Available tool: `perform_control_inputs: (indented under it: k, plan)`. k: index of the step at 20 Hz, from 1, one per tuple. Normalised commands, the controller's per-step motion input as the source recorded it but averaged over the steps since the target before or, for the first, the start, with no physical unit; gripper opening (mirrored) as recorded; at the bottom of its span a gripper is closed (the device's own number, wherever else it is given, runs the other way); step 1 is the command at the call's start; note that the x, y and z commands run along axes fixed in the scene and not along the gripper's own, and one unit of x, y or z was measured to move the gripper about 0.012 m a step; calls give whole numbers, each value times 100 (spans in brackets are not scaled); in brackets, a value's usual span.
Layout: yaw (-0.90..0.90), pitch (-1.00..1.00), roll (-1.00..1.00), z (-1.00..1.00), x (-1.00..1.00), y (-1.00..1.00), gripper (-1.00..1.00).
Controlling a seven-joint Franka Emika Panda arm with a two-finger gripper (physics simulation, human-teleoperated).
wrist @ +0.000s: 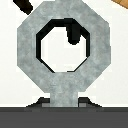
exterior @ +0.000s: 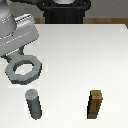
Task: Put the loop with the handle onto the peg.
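Note:
The loop with the handle (exterior: 33,68) is a flat grey ring with an eight-sided hole. My gripper (exterior: 19,51) is shut on its short handle at the exterior view's left and holds it well above the white table (exterior: 75,60). The peg (exterior: 34,103), a short upright dark grey cylinder, stands near the front edge, a little in front of the ring and apart from it. In the wrist view the ring (wrist: 30,45) fills the picture, with its handle (wrist: 64,95) running into the jaws. A dark shape (wrist: 74,33), probably the peg, shows through the hole off centre.
A brown wooden block (exterior: 95,104) stands upright on the table to the exterior view's right of the peg. The robot's black base (exterior: 64,12) is at the table's far edge.

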Motion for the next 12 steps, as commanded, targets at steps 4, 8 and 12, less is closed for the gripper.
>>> perform_control_inputs:
  k: [4, 8, 12]
  plan:
    - [0, 0, 0, 0, 75, 0, -100]
    - [0, 0, 0, 0, 0, 0, -100]
    - [0, 0, 0, 0, 0, 75, -100]
